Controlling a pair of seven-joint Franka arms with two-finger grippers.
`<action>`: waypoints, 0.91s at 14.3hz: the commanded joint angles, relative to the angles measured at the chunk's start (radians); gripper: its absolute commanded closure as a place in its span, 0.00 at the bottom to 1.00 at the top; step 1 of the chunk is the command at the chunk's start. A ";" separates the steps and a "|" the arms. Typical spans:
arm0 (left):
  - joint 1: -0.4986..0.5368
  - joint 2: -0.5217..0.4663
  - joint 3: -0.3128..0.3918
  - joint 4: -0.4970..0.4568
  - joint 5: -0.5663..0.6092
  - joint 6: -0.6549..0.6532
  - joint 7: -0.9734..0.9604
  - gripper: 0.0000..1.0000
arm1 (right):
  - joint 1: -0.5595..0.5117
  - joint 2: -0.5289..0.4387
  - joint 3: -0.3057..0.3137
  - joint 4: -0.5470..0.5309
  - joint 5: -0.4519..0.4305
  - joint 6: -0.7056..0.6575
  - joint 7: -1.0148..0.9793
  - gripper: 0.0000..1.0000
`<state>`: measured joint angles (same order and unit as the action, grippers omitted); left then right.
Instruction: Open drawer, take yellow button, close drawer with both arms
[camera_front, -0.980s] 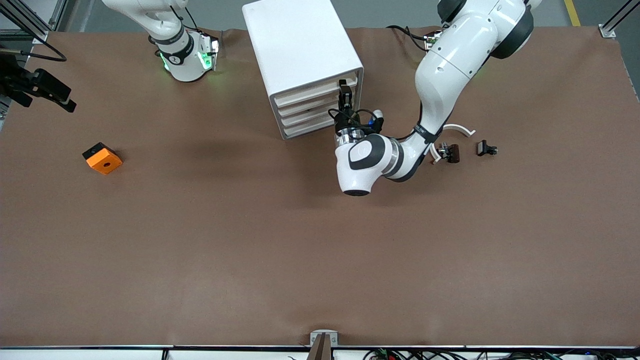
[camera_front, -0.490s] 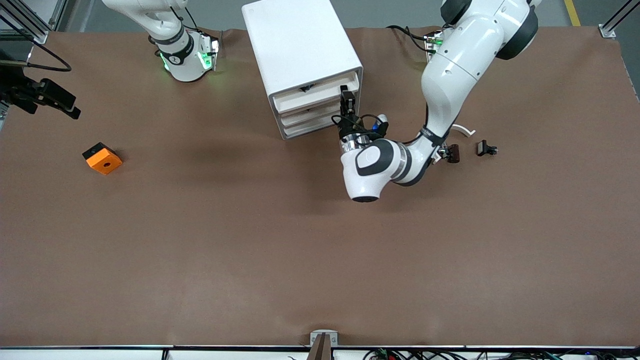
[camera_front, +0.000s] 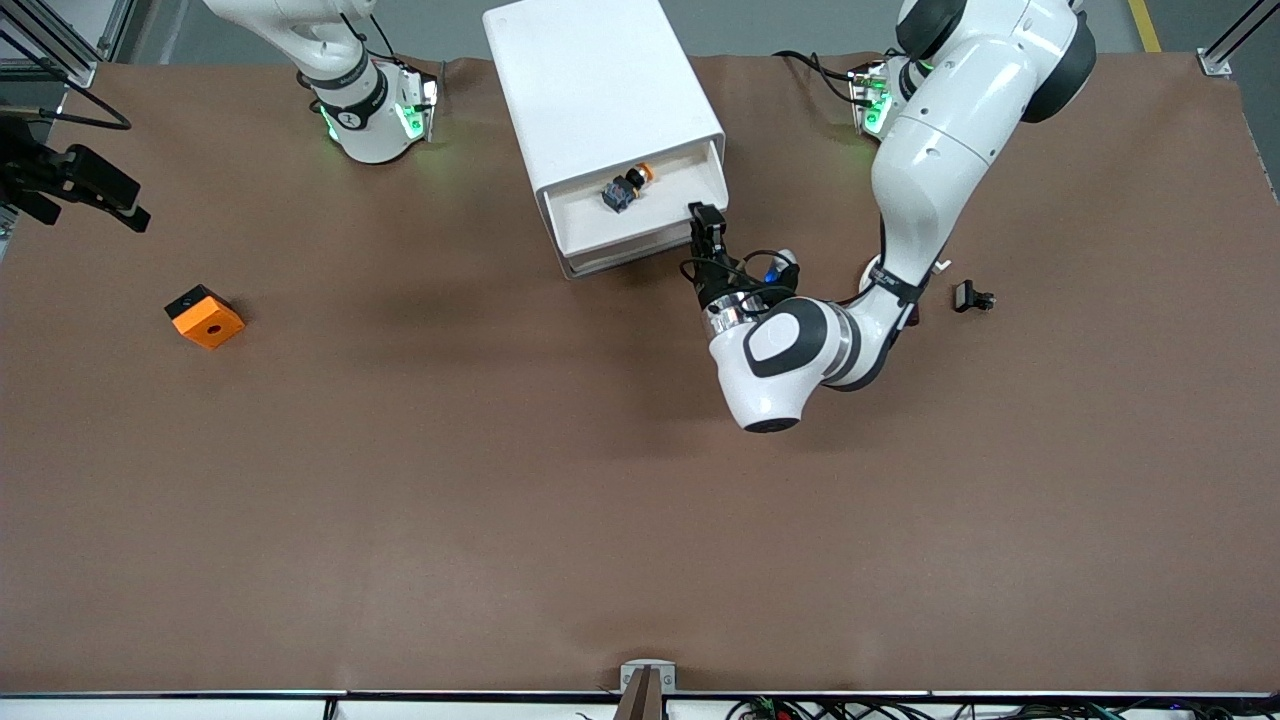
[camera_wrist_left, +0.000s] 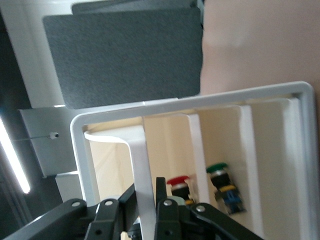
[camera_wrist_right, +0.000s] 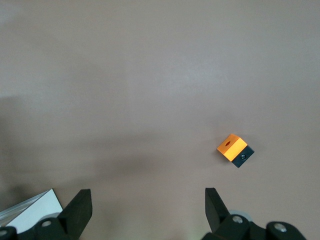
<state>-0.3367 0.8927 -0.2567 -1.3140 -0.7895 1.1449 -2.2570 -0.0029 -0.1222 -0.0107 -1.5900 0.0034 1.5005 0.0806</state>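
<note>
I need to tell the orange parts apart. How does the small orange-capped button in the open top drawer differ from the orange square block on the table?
The small orange-capped button lies on its side in the white top drawer; the orange square block sits on the brown table, toward the right arm's end. The button's cap is round; the block is square, larger, with a hole. Both pair orange with a dark part.

Both arms are glossy white shells with black joint bands. The left arm, at upper right of the front view, carries looped black cables and a blue connector near its wrist. Green lights glow at both bases. Black fingers show round silver screws.
</note>
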 joint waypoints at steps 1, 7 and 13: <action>0.024 0.006 0.001 0.051 -0.017 0.024 0.008 0.86 | -0.012 0.009 -0.017 0.033 0.010 -0.016 -0.027 0.00; 0.065 0.006 -0.001 0.071 -0.017 0.036 0.011 0.86 | -0.022 0.041 -0.014 0.030 0.010 -0.035 -0.082 0.00; 0.102 0.006 -0.001 0.071 -0.019 0.059 0.014 0.86 | 0.062 0.039 -0.002 0.007 0.099 -0.048 0.282 0.00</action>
<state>-0.2373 0.8927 -0.2557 -1.2684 -0.7896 1.1796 -2.2558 0.0091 -0.0834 -0.0186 -1.5810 0.0908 1.4609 0.2163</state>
